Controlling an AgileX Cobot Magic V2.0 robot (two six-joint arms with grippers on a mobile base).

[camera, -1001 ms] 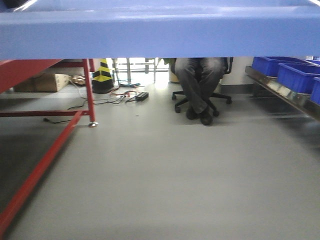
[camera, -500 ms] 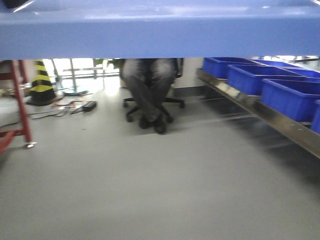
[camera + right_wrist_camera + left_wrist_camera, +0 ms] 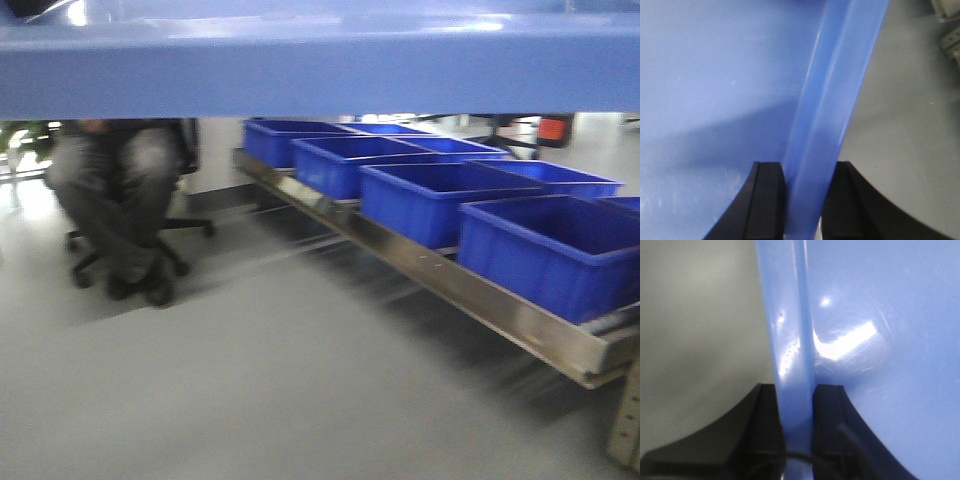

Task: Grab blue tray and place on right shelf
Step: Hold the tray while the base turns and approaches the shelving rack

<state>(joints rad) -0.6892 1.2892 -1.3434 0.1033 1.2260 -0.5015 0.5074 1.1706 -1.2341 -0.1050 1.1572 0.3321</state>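
Note:
The blue tray [image 3: 320,70] fills the top of the front view as a wide periwinkle band, held up off the floor. My left gripper [image 3: 795,395] is shut on the tray's left rim [image 3: 790,340], black fingers [image 3: 765,415] pressed to both sides. Clamped the same way, my right gripper [image 3: 804,172] is shut on the tray's right rim [image 3: 835,90]. The right shelf [image 3: 440,280], a low stainless steel rack with a shiny front lip, runs along the right of the front view below the tray.
Several deep dark-blue bins [image 3: 545,250] stand in a row on the shelf. A seated person's legs and office chair [image 3: 125,220] are at the left. A perforated grey post [image 3: 628,430] stands at the shelf's near end. Grey floor lies between.
The view has swung to the right: the red-framed table and striped cone left the frame, the seated person slid left, and the steel shelf with its bins now fills the right side. Both grips unchanged.

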